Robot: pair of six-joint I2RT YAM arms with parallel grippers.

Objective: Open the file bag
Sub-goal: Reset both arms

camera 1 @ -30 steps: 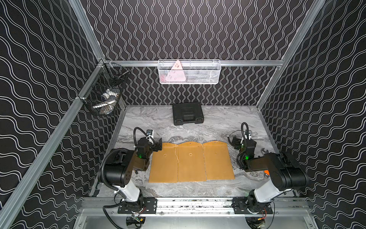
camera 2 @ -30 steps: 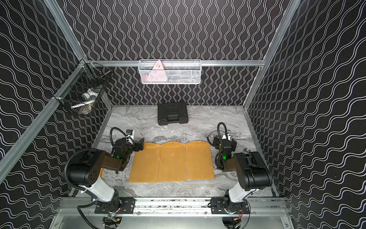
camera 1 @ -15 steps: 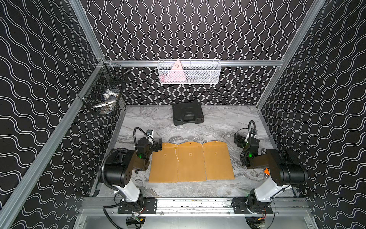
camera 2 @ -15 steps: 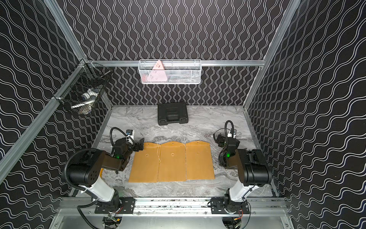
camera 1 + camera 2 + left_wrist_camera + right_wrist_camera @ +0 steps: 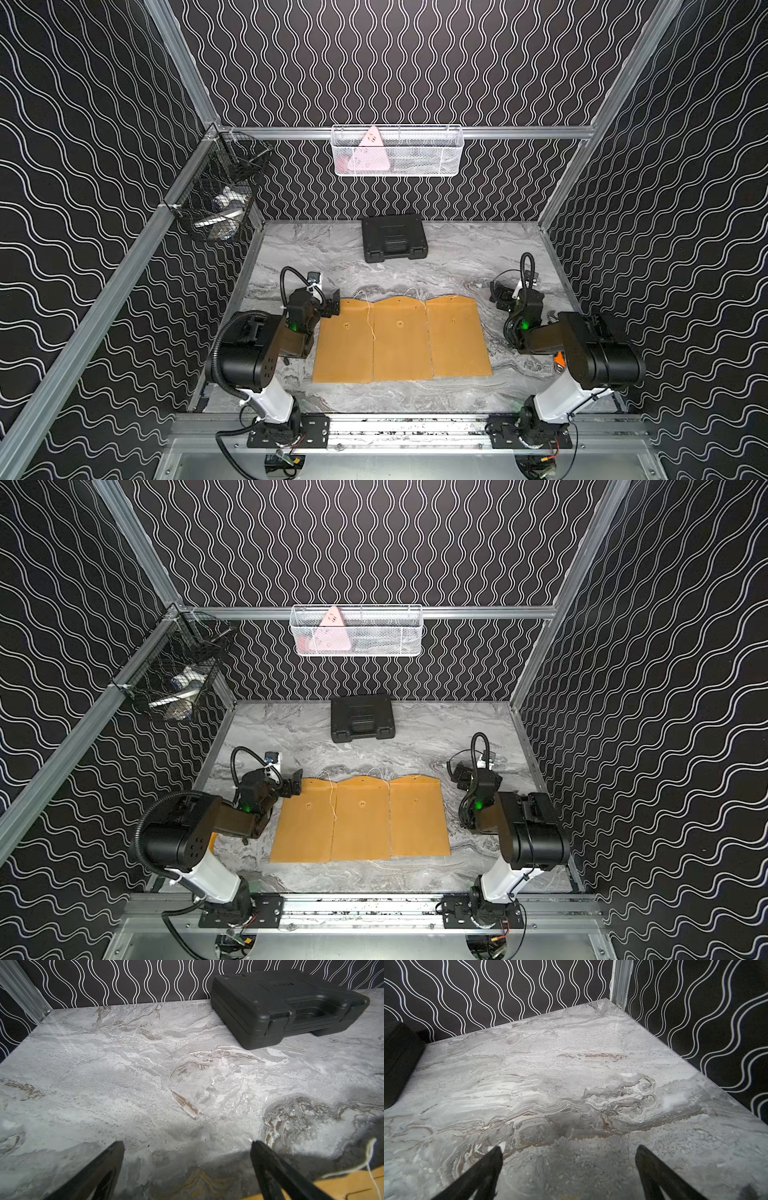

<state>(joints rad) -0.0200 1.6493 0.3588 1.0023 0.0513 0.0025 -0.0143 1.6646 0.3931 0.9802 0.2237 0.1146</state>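
Left gripper (image 5: 332,306) — jaws spread wide, empty, low over the counter (image 5: 457,257), just off the far left corner of the left file bag (image 5: 344,343). Probably staged there for its loose string (image 5: 370,1151). Right gripper (image 5: 500,296) is also spread and empty, near the counter's right edge, apart from the bags. Three file bags (image 5: 401,340) lie flat, side by side, mid-counter toward the front edge — flaps toward the far edge, between both arms. Black case (image 5: 394,237) sits at the far edge.

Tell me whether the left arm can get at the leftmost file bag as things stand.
Probably yes. The left gripper is open and empty, right at the far corner of the leftmost file bag. Nothing stands between them, and the bag lies flat and uncovered.
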